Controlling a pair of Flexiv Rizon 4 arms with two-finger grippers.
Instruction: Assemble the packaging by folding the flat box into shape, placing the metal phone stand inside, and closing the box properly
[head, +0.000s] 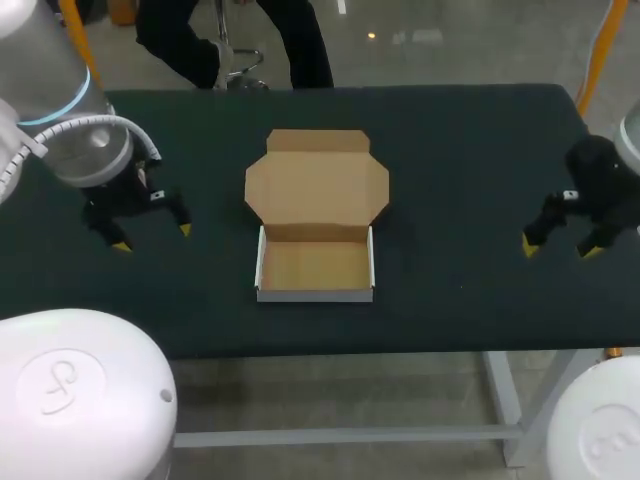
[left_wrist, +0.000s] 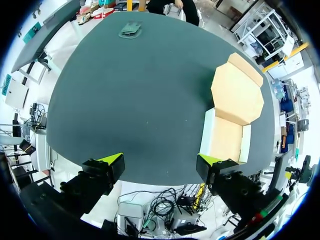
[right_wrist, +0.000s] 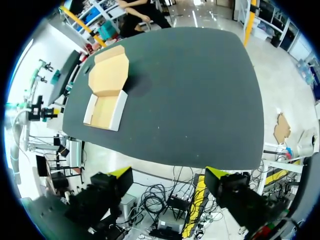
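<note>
Both my grippers, left (head: 152, 237) and right (head: 561, 249), hang open and empty near the table's (head: 460, 150) side edges, box (head: 316, 225) mid-table with lid flat open, phone stand (left_wrist: 131, 30) by the far left corner.

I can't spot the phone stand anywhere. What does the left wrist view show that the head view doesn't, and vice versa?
Only the left wrist view: the stand, near the far edge of the table, well ahead of the left gripper. Only the head view: nothing more on the table. Both: the open left and right grippers and the empty box, its lid laid flat open, on the table.
</note>
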